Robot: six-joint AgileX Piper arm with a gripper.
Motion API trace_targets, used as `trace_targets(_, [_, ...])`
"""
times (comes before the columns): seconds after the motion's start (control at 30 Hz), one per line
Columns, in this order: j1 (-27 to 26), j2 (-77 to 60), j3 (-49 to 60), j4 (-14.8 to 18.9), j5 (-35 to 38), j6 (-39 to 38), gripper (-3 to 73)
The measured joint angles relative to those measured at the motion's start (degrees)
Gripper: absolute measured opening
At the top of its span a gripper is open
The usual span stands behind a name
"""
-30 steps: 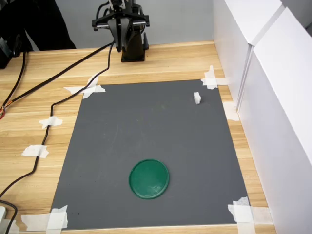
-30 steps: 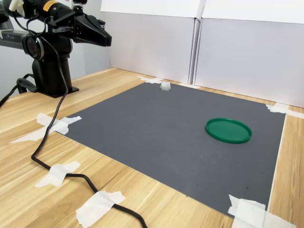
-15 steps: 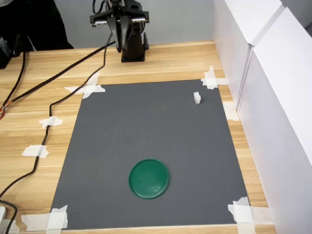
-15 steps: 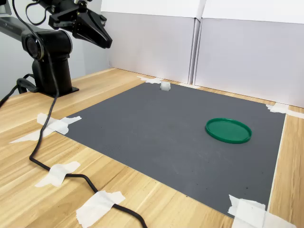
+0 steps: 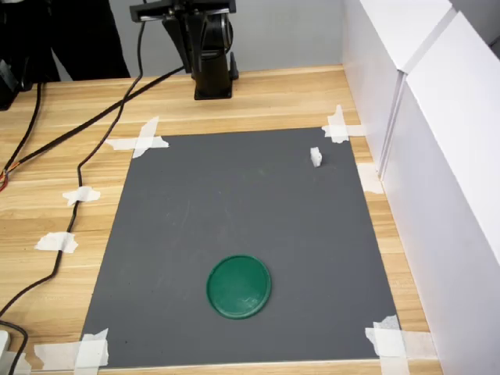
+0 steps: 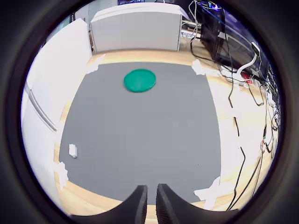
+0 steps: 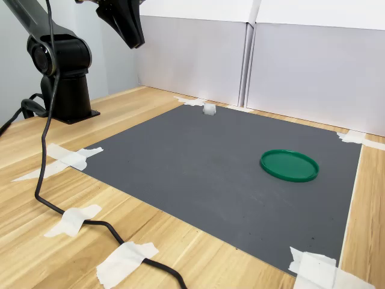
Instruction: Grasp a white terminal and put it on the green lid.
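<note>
The white terminal (image 5: 316, 157) stands upright near the far right corner of the grey mat (image 5: 234, 211) in the first exterior view, and also shows as a small block (image 7: 209, 109) (image 6: 73, 150). The green lid (image 5: 239, 286) (image 7: 289, 165) (image 6: 139, 80) lies flat on the mat's near part, well apart from the terminal. My gripper (image 7: 136, 41) hangs high above the wooden table beside the arm's base, tilted down toward the mat. Seen from the wrist, the gripper (image 6: 151, 205) has its fingers almost together with nothing between them. It is far from both objects.
White panel walls (image 5: 437, 156) run along the first exterior view's right. The black arm base (image 5: 212, 78) stands behind the mat. Black cables (image 5: 78, 133) trail over the wood on the first exterior view's left. White tape pieces (image 5: 141, 142) hold the mat's corners and the cables.
The arm has lifted, carrying the gripper higher and tipping it downward toward the mat. The terminal and the lid have not moved.
</note>
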Motion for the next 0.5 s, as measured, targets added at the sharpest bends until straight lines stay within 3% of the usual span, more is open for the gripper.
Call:
trace_targets(0.13, [-0.81, 2.72, -0.65, 0.52, 2.4, -4.74, 7.6])
trace_targets(0.27, [-0.81, 7.23, -0.65, 3.92, 3.94, -7.12, 12.2])
trace_targets(0.5, [-0.81, 14.78, -0.65, 6.4, 1.41, -9.58, 34.2])
